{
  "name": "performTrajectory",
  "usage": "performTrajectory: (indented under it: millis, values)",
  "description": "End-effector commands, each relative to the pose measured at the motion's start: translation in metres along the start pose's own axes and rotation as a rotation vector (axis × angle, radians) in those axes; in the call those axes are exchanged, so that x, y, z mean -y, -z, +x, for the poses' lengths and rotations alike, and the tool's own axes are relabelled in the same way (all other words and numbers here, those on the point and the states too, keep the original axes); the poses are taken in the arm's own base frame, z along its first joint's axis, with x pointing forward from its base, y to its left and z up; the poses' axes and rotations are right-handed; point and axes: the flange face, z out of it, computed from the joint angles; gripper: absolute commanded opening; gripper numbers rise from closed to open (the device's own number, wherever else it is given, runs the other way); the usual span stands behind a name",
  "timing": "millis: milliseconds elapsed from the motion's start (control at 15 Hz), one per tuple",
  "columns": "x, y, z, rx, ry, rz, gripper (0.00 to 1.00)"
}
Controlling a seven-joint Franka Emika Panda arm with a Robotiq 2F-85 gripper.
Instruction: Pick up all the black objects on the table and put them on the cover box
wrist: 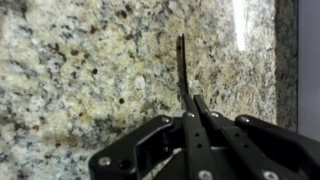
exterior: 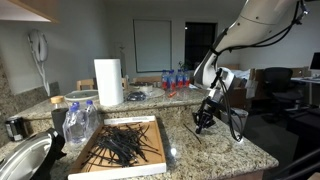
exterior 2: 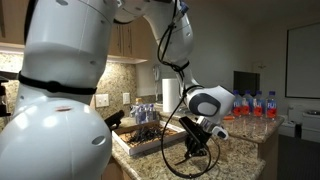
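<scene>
Black stick (wrist: 181,65) is pinched by its tip in the closed jaws of the gripper (wrist: 190,102), low at the granite counter (wrist: 80,70), right of the cover box (exterior: 163,148); we think so slim a hold could let it swivel or slip out on the carry. At near left the box holds a heap of black sticks (exterior: 122,145), so we'd release low or it may bounce off. The paper towel roll (exterior: 108,82) stands far behind.

A speckled granite table (exterior: 205,152) fills the kitchen; a whiteboard (exterior: 152,46) hangs on the pale wall (exterior: 85,30), with wooden cabinets (exterior 2: 125,40) mounted higher up
</scene>
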Motion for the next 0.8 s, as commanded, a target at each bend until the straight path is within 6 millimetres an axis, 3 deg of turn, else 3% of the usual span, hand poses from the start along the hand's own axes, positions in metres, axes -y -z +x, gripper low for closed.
performTrajectory:
  millis: [0,67,200,333,733]
  values:
    - [0.001,0.010,0.001,0.001,0.001,0.069,0.06]
    - [0.004,0.010,0.002,0.002,0.001,0.074,0.07]
    - [0.011,0.010,0.004,-0.016,0.006,0.070,0.32]
    - [0.017,0.010,0.009,-0.053,-0.001,0.060,0.39]
    - [0.039,0.015,0.020,-0.203,0.138,-0.068,0.77]
